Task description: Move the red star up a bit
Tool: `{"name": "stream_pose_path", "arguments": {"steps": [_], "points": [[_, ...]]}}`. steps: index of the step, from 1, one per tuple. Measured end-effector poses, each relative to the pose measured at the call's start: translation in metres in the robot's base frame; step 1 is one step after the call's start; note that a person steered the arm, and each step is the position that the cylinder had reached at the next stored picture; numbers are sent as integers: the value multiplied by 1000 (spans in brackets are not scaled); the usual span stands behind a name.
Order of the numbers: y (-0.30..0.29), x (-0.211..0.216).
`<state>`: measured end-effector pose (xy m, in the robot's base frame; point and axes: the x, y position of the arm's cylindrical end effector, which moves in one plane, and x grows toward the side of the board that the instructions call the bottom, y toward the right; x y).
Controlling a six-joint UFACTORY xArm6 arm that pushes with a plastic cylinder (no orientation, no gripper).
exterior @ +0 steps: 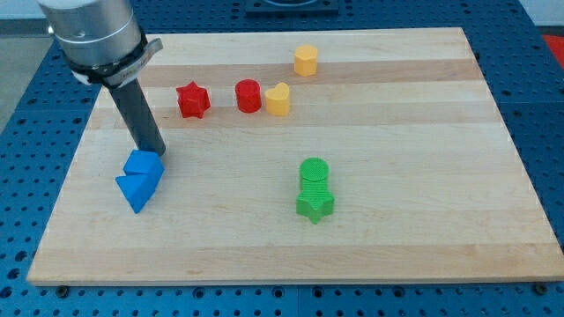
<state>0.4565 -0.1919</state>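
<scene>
My tip (156, 151) carried no jaws and grasped nothing; it rested just above the blue cube (144, 164), touching or nearly so. The red star-shaped block (192, 100) sat toward the view's top, left of the red cylinder (248, 95) on the wooden board (423, 158).

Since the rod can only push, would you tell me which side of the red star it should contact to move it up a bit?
Press my tip against the lower edge of the red star, coming from the view's bottom. The board above the star is bare, while the red cylinder sits to its right. My tip now rests by the blue blocks.
</scene>
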Motion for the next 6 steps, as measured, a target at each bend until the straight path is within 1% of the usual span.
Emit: {"name": "stream_pose_path", "arguments": {"steps": [2,3,4,6], "points": [[-1,4],[4,-13],[44,-27],[50,-74]]}}
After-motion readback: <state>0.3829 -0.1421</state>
